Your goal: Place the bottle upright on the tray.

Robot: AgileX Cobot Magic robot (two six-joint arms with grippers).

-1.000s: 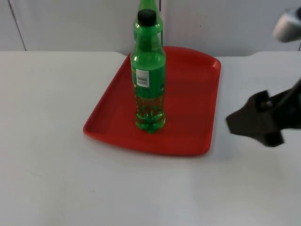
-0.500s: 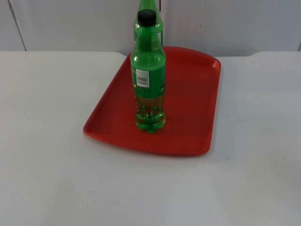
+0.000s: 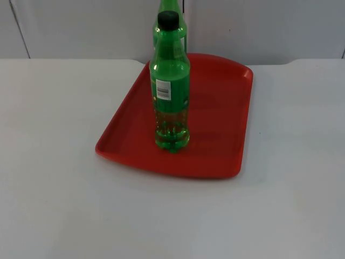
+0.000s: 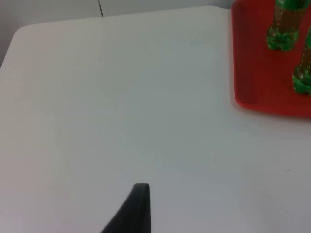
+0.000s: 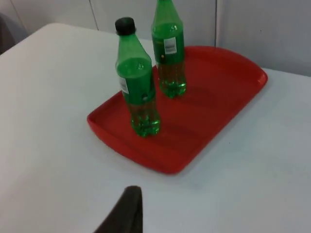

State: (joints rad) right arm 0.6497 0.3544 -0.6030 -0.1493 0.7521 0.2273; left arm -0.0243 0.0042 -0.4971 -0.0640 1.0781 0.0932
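**Inspector:** Start with the largest item.

**Assistant:** White table point(image 3: 54, 162), ending at the grey partition wall point(image 3: 269, 27). No defects noted on the surface.

**Inspector:** Next.

**Assistant:** Red tray point(image 3: 221, 108), flat on the table. It is set at a slight angle, with its far end close to the wall. It has a raised rim and rounded corners.

**Inspector:** Contents of the tray?

**Assistant:** Two green plastic bottles, both upright with their bases on the tray floor. The near bottle point(image 3: 171, 91) stands towards the front of the tray, about midway between its left and right sides. The far bottle point(image 5: 168, 48) stands behind it, nearer the wall. In the right wrist view the two are near each other but apart. Each holds liquid in its lower part.

**Inspector:** Markings?

**Assistant:** The near bottle carries a white label point(image 3: 163, 89) with a barcode and is closed with a black cap point(image 3: 168, 19). The far bottle has a similar label. I cannot see its cap.

**Inspector:** The end effectors?

**Assistant:** The left gripper point(image 4: 138, 208) hangs over bare table, well apart from the tray. One edge of the tray and the two bottle bases lie ahead of it. The right gripper point(image 5: 127, 208) hangs over the table short of the tray, looking onto both bottles. The left arm waits; the right has moved up and sideways. Neither gripper touches anything.

**Inspector:** Spread or pressed together?

**Assistant:** Cannot tell for either. Too little of each is visible.
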